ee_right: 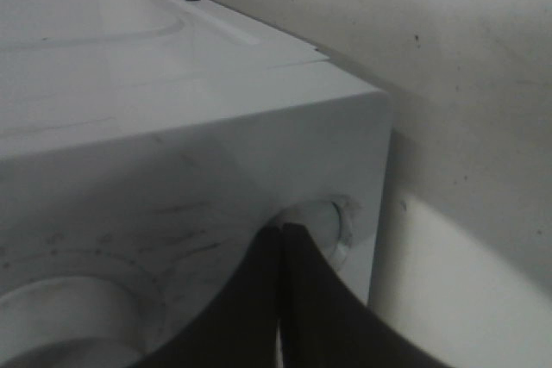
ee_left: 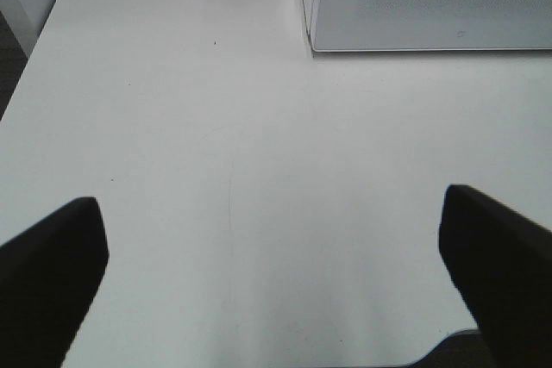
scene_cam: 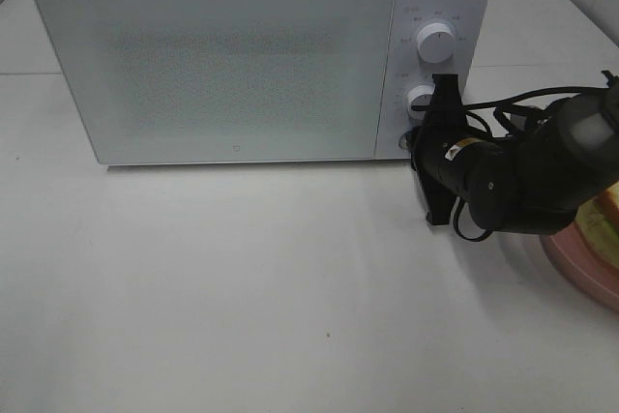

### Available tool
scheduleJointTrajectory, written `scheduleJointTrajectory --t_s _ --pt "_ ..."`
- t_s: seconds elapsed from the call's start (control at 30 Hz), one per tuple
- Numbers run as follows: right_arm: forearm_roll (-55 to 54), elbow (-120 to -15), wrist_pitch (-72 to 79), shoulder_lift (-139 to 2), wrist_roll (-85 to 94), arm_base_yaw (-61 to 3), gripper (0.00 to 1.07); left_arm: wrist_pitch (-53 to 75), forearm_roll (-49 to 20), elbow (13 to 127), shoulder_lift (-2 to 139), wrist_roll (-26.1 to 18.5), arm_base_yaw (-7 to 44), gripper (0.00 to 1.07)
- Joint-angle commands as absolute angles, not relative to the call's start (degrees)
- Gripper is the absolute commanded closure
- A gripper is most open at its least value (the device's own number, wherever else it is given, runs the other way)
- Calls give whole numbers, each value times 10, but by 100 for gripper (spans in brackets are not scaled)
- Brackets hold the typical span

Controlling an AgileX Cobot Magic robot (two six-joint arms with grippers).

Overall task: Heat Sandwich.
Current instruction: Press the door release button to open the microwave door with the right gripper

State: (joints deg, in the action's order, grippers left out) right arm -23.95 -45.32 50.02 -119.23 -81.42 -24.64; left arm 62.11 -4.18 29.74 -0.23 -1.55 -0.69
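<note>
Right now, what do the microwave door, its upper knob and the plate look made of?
The microwave door looks like a smooth white glass or plastic panel with a fine dotted mesh showing through; which one is unclear. The upper knob is probably moulded white plastic, smooth and even in colour. The plate has a pink, smooth rim with a soft sheen: ceramic or melamine, undecided.

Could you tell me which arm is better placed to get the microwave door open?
Right. The right gripper, shut, has its tips at the round button low on the front of the microwave. The left gripper hangs open over the table, away from it.
</note>
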Motion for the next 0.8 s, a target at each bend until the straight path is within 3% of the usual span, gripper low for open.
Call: scheduleJointTrajectory --t_s 0.03,0.3,0.8 --pt "-255 -471 628 -1179 -803 -239 107 614 -41 297 -11 -15 -8 7" --pt "-254 -509 744 -1223 -804 -239 107 614 -41 297 -11 -15 -8 7" --pt "-239 -536 720 -1235 -804 -239 107 614 -41 297 -11 -15 -8 7"
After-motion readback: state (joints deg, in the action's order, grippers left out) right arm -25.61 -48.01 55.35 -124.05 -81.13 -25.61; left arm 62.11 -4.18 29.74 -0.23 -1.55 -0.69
